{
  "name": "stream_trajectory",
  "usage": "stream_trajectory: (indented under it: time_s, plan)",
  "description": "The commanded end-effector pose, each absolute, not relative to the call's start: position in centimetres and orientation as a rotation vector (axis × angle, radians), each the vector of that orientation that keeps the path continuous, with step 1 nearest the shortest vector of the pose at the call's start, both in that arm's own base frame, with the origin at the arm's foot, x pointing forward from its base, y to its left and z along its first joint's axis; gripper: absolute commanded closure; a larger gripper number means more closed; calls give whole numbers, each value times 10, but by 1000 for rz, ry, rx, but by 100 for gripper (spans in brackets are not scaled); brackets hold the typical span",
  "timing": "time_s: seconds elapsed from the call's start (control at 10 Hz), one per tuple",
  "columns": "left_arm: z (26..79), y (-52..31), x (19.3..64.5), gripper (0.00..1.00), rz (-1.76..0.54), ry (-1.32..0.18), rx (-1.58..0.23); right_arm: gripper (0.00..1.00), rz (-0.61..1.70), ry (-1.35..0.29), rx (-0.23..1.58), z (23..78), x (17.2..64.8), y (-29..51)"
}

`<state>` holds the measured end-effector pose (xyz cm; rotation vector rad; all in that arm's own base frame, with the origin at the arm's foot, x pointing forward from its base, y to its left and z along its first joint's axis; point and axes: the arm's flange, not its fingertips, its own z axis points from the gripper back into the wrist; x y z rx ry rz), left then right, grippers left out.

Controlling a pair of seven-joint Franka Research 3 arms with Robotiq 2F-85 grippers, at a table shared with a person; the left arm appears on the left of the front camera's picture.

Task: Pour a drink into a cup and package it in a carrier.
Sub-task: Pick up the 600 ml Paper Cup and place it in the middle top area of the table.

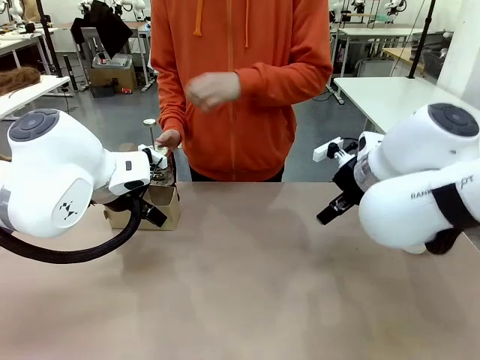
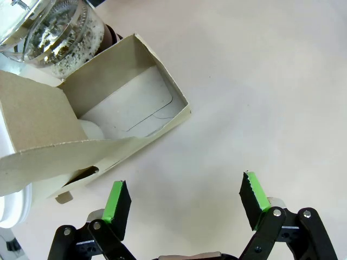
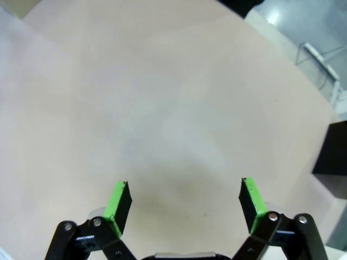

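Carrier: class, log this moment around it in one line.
left gripper: open, near carrier | right gripper: open, above table | pitcher: beside carrier, person's hand at it

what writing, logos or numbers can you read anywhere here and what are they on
Right arm: a short run of dark capitals on its white shell, partly covered and too blurred to read for sure.
Left arm: a small dark dot-pattern logo, no letters.
Cardboard carrier, glass pitcher, table: no print to be seen.
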<state>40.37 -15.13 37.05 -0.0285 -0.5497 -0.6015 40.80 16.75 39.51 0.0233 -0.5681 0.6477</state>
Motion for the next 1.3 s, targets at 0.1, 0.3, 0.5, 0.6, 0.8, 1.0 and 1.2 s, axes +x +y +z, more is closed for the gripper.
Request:
stream_trajectory:
  time_s: [0.1,0.3,0.5,0.6,0.8,1.0,1.2]
  plan:
    - [371,-151,404,0,-601,-550,-29,0,667,-526,72,494,455,145]
    - [371,-151,404,0,-601,-550,-29,0,737,-513,176,548,477,99]
    - [371,-151,404,0,-601,-550,-29,0,823,-547,301,578,484,29]
    - [371,-151,404,0,-601,-550,-29,0,852,-594,392,584,482,-18]
    - [371,-151,404,0,-601,-550,-29,0,869,-702,524,576,463,-96]
    - [371,-151,404,0,-601,-550,-29,0,873,-815,691,544,437,-172]
    - [371,-151,404,0,-601,-550,-29,0,868,-951,811,493,423,-223]
